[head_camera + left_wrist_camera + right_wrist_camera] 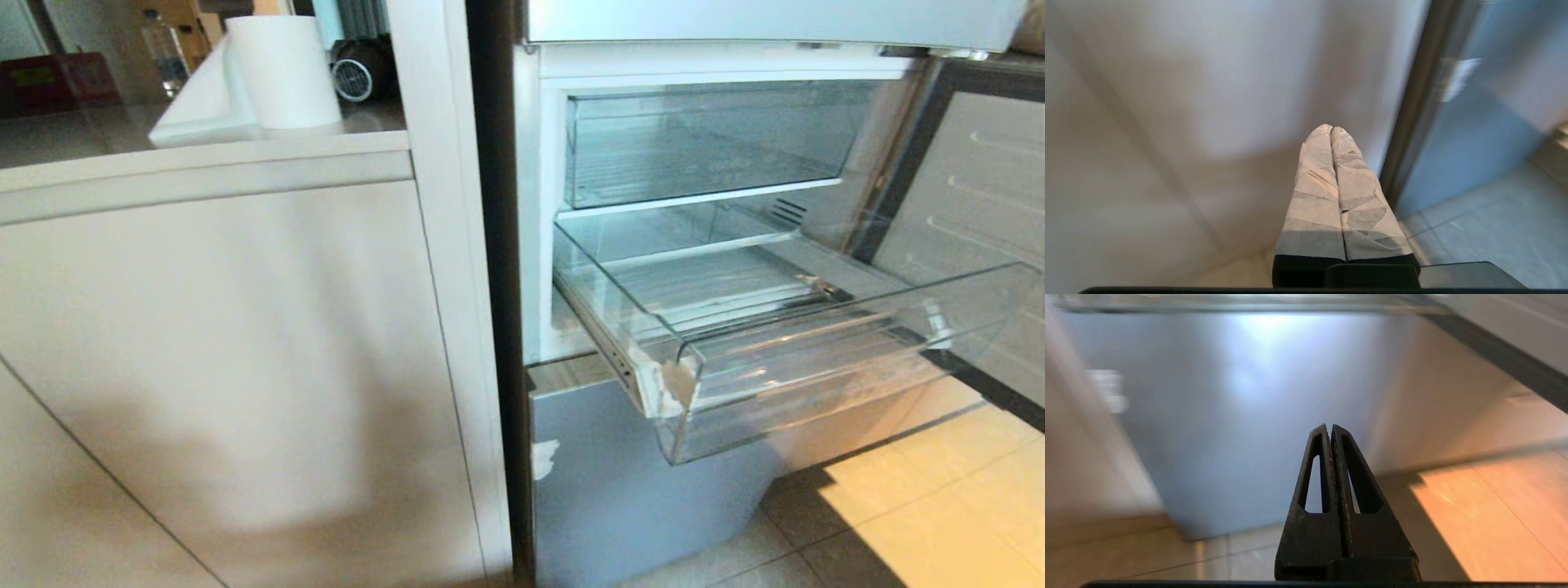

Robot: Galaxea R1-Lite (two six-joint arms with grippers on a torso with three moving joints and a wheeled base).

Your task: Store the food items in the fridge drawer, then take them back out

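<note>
The right claw is closed, its two black slotted fingers pressed together with nothing between them. It hangs low before the grey lower door of the fridge, over the tiled floor. The left claw is likewise closed and empty, its taped fingers touching along their length. It sits low beside the pale cabinet panel, with the dark edge of the fridge just to one side. Neither arm appears in the head view.

In the head view the fridge stands open. The drawer, clear, shallow, with a ribbed bottom and whitish tape on its near corner, is pulled well out over the floor. Nothing lies in it. Above it a second clear bin sits pushed in and also shows nothing inside. To the left, the worktop carries a white roll and a folded white sheet beside it.

The two red fruits are in none of the three views. Their place cannot be told.

Judgement on progress: the drawer is open and ready, yet holds nothing, and neither claw carries anything. This fits either the very start, before any fruit is stored, or the very end, after both have been taken out again. The pictures alone do not settle which. If it is the start, both storing and removal are left to do. If the end, only closing up remains.
</note>
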